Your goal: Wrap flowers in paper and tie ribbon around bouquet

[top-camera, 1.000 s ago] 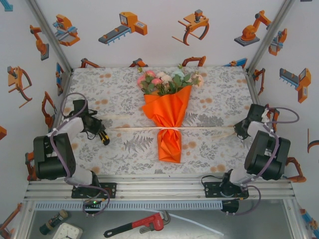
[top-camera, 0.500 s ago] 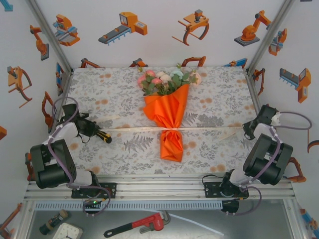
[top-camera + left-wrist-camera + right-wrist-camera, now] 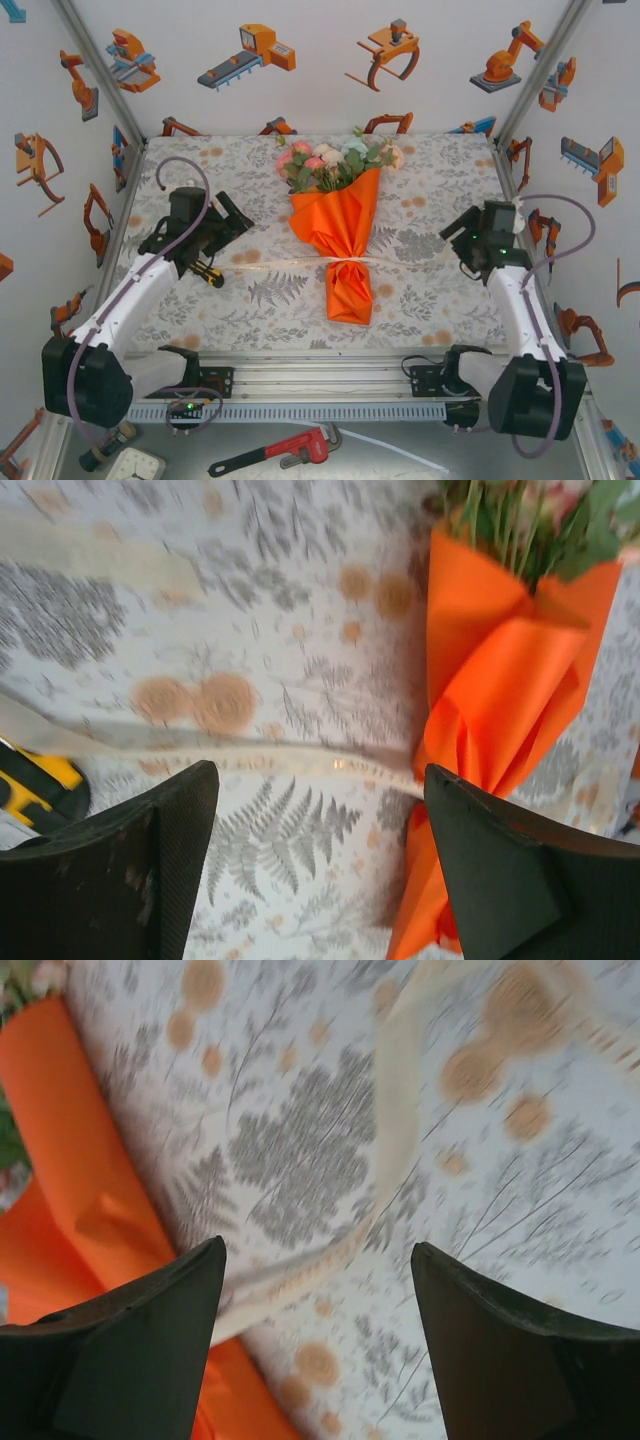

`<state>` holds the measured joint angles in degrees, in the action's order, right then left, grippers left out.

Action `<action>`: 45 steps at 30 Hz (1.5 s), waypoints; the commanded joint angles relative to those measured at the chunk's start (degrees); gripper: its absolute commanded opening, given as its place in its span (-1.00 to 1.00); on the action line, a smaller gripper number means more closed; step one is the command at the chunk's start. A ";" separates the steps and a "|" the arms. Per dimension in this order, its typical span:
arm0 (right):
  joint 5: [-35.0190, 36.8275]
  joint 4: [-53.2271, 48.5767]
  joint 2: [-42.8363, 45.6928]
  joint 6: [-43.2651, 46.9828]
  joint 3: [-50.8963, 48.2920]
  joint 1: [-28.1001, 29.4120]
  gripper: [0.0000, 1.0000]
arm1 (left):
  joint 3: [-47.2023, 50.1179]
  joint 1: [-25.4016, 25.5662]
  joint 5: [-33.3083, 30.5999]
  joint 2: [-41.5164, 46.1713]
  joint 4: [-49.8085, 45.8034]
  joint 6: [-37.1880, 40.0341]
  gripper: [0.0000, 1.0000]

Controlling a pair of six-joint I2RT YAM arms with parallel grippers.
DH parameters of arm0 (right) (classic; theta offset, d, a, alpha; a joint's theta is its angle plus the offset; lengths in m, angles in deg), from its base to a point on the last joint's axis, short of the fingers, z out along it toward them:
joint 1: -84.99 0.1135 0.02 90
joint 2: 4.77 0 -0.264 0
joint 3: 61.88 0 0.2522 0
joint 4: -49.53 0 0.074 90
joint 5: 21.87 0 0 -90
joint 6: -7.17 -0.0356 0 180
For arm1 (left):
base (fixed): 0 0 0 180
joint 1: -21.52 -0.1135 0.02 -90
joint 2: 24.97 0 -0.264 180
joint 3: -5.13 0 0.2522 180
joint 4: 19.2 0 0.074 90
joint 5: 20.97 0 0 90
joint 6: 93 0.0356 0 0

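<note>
**Floral-cloth table: tied bouquet, 1 pc**

Grey-orange print tablecloth [image 3: 430,170] covers whole work surface.
Item: bouquet [image 3: 341,235] lying mid-table, blooms toward far edge.
Pink/white/green flowers [image 3: 335,160] top a cone of orange paper [image 3: 338,215].
Cream ribbon [image 3: 285,262] cinched round cone's narrow waist, ends lying L & R flat on cloth.
L arm: left gripper [image 3: 318,775] fingers spread wide, over L ribbon end.
R arm: right gripper [image 3: 318,1250] likewise apart, over R end.
Misc: yellow-black tool [image 3: 207,275] on cloth near left gripper.
</note>
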<state>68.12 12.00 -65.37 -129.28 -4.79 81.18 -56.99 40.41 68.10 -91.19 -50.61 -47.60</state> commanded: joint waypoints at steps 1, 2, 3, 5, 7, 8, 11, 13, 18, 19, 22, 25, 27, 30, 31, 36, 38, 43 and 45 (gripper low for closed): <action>8.06 -7.54 -3.63 -10.42 -1.89 3.44 0.35 | 2.70 4.23 -2.64 -1.90 -3.58 -6.40 0.52; 10.49 -8.80 -6.11 -11.54 -1.27 3.62 0.35 | 2.91 6.23 -3.61 -2.78 -3.25 -7.18 0.52; 12.39 -9.58 -8.62 -11.29 -0.37 3.69 0.35 | 2.94 7.99 -4.27 -3.47 -2.82 -7.28 0.52; 14.50 -7.97 -13.75 -7.45 1.58 3.66 0.38 | 2.66 11.47 -5.49 -5.17 -2.81 -7.47 0.52; 12.39 -2.67 -17.75 -3.38 2.63 3.66 0.40 | 3.04 13.77 -6.42 -6.13 -2.74 -8.33 0.52; 10.86 -1.14 -19.81 -2.32 3.75 3.69 0.41 | 3.41 14.39 -6.52 -6.57 -2.76 -8.99 0.52; 14.53 -0.98 -24.68 -2.17 7.71 3.64 0.45 | 4.69 14.98 -6.80 -7.26 -2.74 -10.36 0.53; 17.87 -0.37 -28.44 -1.96 9.52 2.53 0.46 | 5.41 15.07 -7.61 -7.45 -2.82 -10.89 0.53; 17.17 0.10 -36.74 0.94 15.69 0.55 0.24 | 5.43 15.20 -11.36 -7.18 -5.80 -11.60 0.53; 17.33 0.01 -37.75 1.28 16.49 0.49 0.09 | 5.11 15.05 -12.49 -7.26 -7.13 -12.35 0.53; 17.18 1.22 -38.72 1.20 17.06 0.41 -0.51 | 4.29 14.85 -15.22 -7.90 -10.49 -16.73 0.53; 15.97 2.68 -37.08 1.70 17.56 0.47 -1.00 | 2.90 14.49 -16.05 -10.35 -13.68 -22.67 0.63; 14.79 3.74 -33.65 2.05 17.60 0.48 -1.00 | 2.66 12.92 -13.66 -12.25 -13.26 -25.51 0.71; 13.05 5.72 -26.52 2.67 16.50 1.56 -1.00 | 3.47 10.48 -12.72 -14.09 -11.21 -29.46 0.71; 12.95 5.75 -24.58 2.89 16.23 2.22 -1.00 | 3.68 9.52 -12.81 -14.27 -10.36 -29.90 0.71; 11.74 4.89 -15.87 3.38 13.70 5.92 -1.00 | 0.43 7.56 -23.33 -14.39 -11.76 -25.36 0.67; 11.65 4.81 -13.61 4.59 12.54 7.29 -1.00 | -1.71 7.41 -27.83 -15.49 -14.33 -23.06 0.66; 2.57 3.76 -13.69 22.49 11.48 7.91 -0.30 | -4.31 5.80 -20.46 -20.02 -9.15 -8.34 0.47; -13.07 -1.96 -17.16 37.95 14.89 8.47 0.03 | -7.32 5.84 -13.87 -22.48 -8.15 1.99 0.34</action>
<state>71.71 15.91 -79.25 -112.06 7.56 88.74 -61.29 46.29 47.18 -111.03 -60.64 -61.18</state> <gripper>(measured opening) 0.466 0.693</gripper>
